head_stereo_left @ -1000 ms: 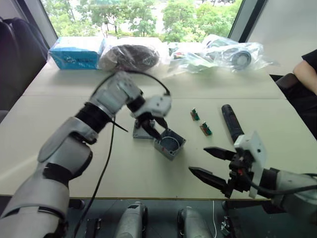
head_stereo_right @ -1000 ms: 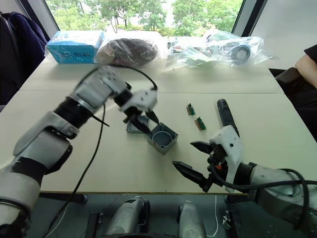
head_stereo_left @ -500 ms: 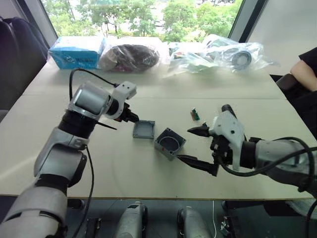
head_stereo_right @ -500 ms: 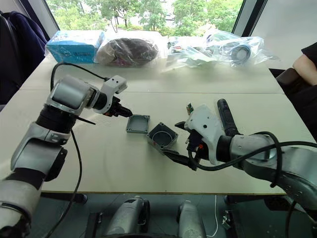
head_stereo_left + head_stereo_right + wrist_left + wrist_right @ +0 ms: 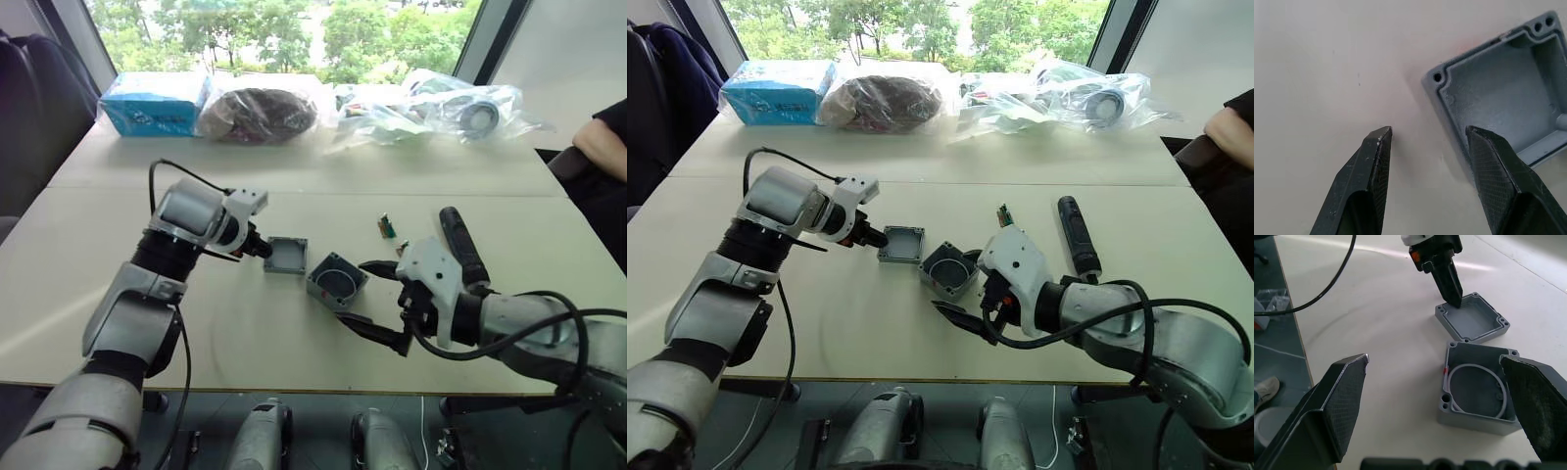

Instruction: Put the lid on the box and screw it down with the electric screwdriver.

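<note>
Left pincer (image 5: pixel 1422 147) spread, empty, tips low at the lid's (image 5: pixel 285 255) near corner, one finger just over its rim, the other on bare worktop (image 5: pixel 118 255) beside it; not yet pinching. Lid lies rim-up, hollow side showing, just left of the box (image 5: pixel 336 282) and apart from it by a narrow gap. Right pincer (image 5: pixel 375 299) spread wide, empty, just right of the box, one finger on either side of the box's right corner without touching as far as can be told. Box sits open-mouthed and tilted, white wire loop and a red bit visible inside. Screwdriver (image 5: pixel 462 245) lies flat well right of the box, beyond the right arm, untouched. Two small green parts (image 5: pixel 386 226) lie between box and screwdriver. Bagged goods and a blue carton (image 5: pixel 152 103) line the far edge, well behind the box. Progress: nothing done yet. Left: grip and flip lid, seat it on box, fetch screwdriver, drive screws.
</note>
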Motion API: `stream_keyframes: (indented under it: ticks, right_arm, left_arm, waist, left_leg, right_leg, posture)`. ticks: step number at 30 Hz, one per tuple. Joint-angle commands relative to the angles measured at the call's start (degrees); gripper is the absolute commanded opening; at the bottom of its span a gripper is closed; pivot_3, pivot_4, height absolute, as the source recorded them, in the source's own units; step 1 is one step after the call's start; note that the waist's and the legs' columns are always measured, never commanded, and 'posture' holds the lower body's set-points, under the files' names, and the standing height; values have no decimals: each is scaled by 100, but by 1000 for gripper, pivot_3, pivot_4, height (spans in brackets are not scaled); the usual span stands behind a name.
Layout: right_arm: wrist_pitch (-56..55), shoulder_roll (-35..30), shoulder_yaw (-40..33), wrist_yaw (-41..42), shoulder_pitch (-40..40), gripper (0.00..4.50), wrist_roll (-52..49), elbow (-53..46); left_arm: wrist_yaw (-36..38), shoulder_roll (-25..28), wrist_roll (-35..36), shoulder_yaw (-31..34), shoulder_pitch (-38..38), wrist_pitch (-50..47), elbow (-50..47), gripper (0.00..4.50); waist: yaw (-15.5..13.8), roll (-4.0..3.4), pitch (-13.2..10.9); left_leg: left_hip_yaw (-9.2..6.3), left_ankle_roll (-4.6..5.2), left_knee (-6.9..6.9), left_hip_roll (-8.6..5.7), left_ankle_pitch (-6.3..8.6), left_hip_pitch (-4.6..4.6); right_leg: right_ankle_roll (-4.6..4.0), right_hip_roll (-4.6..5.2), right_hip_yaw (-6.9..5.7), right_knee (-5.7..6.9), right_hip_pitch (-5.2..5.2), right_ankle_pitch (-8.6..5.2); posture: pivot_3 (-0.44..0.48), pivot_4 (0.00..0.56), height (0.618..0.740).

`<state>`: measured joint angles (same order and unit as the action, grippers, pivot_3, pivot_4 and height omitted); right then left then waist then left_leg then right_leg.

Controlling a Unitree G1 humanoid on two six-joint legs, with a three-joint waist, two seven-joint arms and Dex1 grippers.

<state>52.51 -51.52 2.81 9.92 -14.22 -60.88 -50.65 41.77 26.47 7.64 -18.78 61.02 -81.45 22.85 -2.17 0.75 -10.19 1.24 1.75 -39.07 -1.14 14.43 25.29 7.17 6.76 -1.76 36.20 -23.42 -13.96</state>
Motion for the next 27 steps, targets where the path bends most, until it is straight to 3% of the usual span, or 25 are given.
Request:
stream_keyframes:
  ticks: [1, 4, 6, 12, 15, 17, 21, 27]
  right_arm:
    - [13, 165, -140, -273, 153, 4500, 15, -327]
    - [21, 205, -240, -381, 286, 4500, -34, -403]
    - [1, 192, -333, -404, 389, 4500, -68, -428]
    - [-161, 162, -1045, -252, 757, 4500, -418, -192]
    - [-539, 449, -1630, -291, 721, 4500, -1220, 115]
    - [-690, 619, -1813, -412, 466, 4500, -1539, 482]
    - [-871, 1372, -1575, -1118, -523, 4500, -1806, 1660]
    - [-558, 2052, -1010, -1328, -1436, 4500, -1485, 2824]
  left_arm:
    - [4, -90, 51, -186, -20, 158, 256, 1682]
    - [-48, -134, 60, -214, -96, 215, 279, 498]
    - [-95, -173, 80, -191, -124, 191, 252, 29]
    - [-462, -357, 177, 414, -285, 80, 36, 29]
    - [-614, -426, 342, 1167, -346, 555, -141, 29]
    - [-717, -533, 511, 1763, -411, 1531, -380, 29]
    - [-834, -786, 776, 2368, -268, 2769, -520, 29]
    - [-1097, -1360, 845, 2334, -188, 3914, -963, 29]
  waist:
    - [-5, -4, 5]
    - [-11, -6, 10]
    - [-12, -11, 18]
    - [-27, -14, 26]
    - [-16, -14, 25]
    - [-11, -9, 22]
    - [8, 5, 15]
    - [-3, -1, 17]
  left_leg:
    - [-1, 0, 0, 0, 0, -1]
    - [0, 0, 0, -1, 0, -4]
    - [0, 0, -1, -1, 0, -6]
    - [-1, 0, -1, -2, 0, -10]
    - [-2, 0, -1, -2, 0, -13]
    - [-3, -1, -1, -1, 0, -13]
    - [-2, -9, -1, 3, -5, 3]
    - [7, -14, 14, -1, -7, 8]
  right_leg:
    - [0, 0, 0, 0, 2, 0]
    - [-2, 3, 1, 0, 5, -1]
    - [-3, 4, 1, 0, 7, -1]
    - [-4, 5, 1, -1, 12, -1]
    - [-3, 6, 1, -5, 18, -1]
    - [-3, 6, 1, -5, 17, 0]
    - [-14, 10, 2, -7, -5, 8]
    - [-17, 10, 1, -7, -14, 13]
  posture:
    - [0, 150, 740]
    - [0, 150, 740]
    - [0, 150, 740]
    - [0, 150, 740]
    - [0, 150, 740]
    - [0, 150, 740]
    - [0, 150, 740]
    - [0, 150, 740]
